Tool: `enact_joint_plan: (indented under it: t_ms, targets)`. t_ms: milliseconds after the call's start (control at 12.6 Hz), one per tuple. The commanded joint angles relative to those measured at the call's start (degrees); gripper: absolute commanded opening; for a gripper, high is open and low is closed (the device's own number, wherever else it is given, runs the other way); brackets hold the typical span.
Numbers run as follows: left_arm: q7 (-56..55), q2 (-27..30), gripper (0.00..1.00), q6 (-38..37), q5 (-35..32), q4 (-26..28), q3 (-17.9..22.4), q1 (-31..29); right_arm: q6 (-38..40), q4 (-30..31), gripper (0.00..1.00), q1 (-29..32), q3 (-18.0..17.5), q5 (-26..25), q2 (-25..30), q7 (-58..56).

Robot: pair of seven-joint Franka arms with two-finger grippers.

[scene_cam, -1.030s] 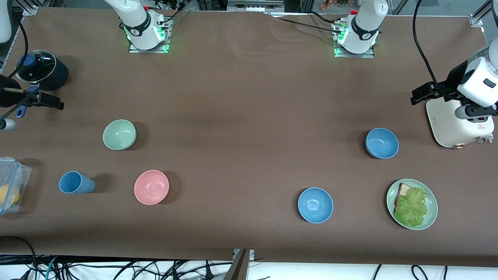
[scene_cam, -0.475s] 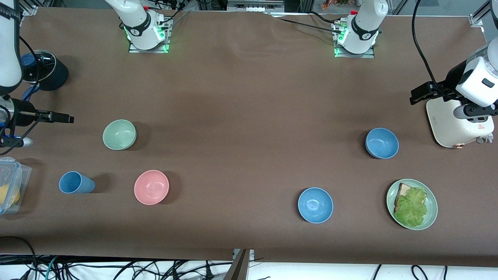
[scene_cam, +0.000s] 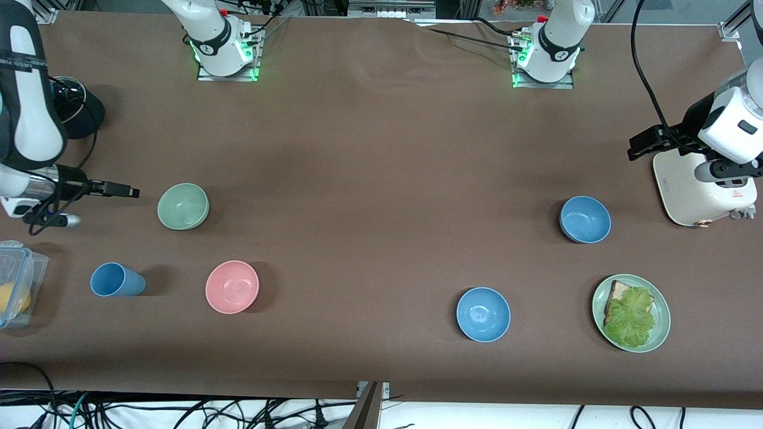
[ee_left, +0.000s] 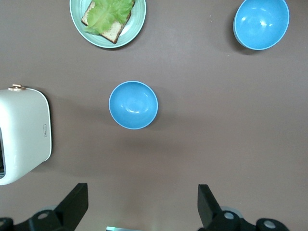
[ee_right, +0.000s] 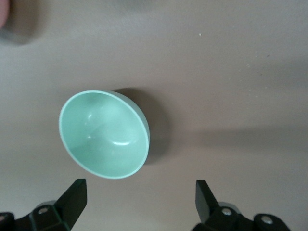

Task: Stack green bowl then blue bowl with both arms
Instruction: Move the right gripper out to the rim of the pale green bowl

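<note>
The green bowl (scene_cam: 183,206) (ee_right: 103,134) stands upright toward the right arm's end of the table. My right gripper (scene_cam: 122,191) (ee_right: 140,185) hovers over the bare table just beside it, open, with nothing between its fingers. Two alike blue bowls stand toward the left arm's end: one (scene_cam: 585,219) (ee_left: 133,105) by the white toaster, the other (scene_cam: 483,314) (ee_left: 261,24) nearer the front camera. My left gripper (scene_cam: 641,146) (ee_left: 142,188) hangs open and empty over the table by the toaster, apart from both blue bowls.
A pink bowl (scene_cam: 232,286) and a blue cup (scene_cam: 116,280) stand nearer the camera than the green bowl. A green plate (scene_cam: 663,316) (ee_left: 137,24) holds bread and lettuce. A white toaster (scene_cam: 697,190) (ee_left: 21,134), a black lidded pot (scene_cam: 80,113) and a plastic box (scene_cam: 15,280) sit at the table's ends.
My right arm has swung in from the table's end, bringing its gripper close beside the green bowl. The left arm has barely moved. No bowl has shifted.
</note>
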State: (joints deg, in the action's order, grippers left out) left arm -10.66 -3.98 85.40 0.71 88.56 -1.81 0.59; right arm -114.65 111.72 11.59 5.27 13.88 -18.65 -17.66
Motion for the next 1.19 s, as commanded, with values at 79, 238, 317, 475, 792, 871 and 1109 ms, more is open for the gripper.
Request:
enact_joint_plan:
  t_ms: [79,238,317,475,792,871,1109]
  targets:
    - [-0.3,0.5,1.00,-0.8,-0.8,-0.5,-0.2,0.2,-9.9,7.3,1.00,0.4,-0.6,4.4,0.5,-4.6]
    - [-0.5,0.5,1.00,-0.8,-0.8,-0.5,-0.9,0.2,-13.0,9.2,1.00,0.4,-0.6,6.8,-0.7,-6.9]
    - [-0.5,0.6,1.00,-0.9,-0.8,-0.5,-0.9,0.1,-14.4,10.1,1.00,0.4,-0.6,8.2,-1.0,-8.2]
    - [-0.2,0.5,1.00,-1.2,-0.8,-0.5,-0.8,-0.2,-16.4,10.6,1.00,0.4,-0.7,9.8,-2.5,-9.6]
    - [-0.4,0.4,1.00,-1.3,-0.8,-0.3,-0.8,-0.5,-19.9,10.6,1.00,0.3,-1.2,13.3,-5.0,-12.6]
    - [-0.3,0.3,1.00,-1.3,-0.8,-0.4,-0.6,-0.6,-20.6,10.6,0.99,0.2,-1.2,14.2,-5.4,-13.1]
    - [-0.3,0.2,1.00,-1.4,-0.8,-0.3,-0.5,-0.7,-20.0,10.7,0.42,0.0,-1.3,15.0,-5.6,-13.2]
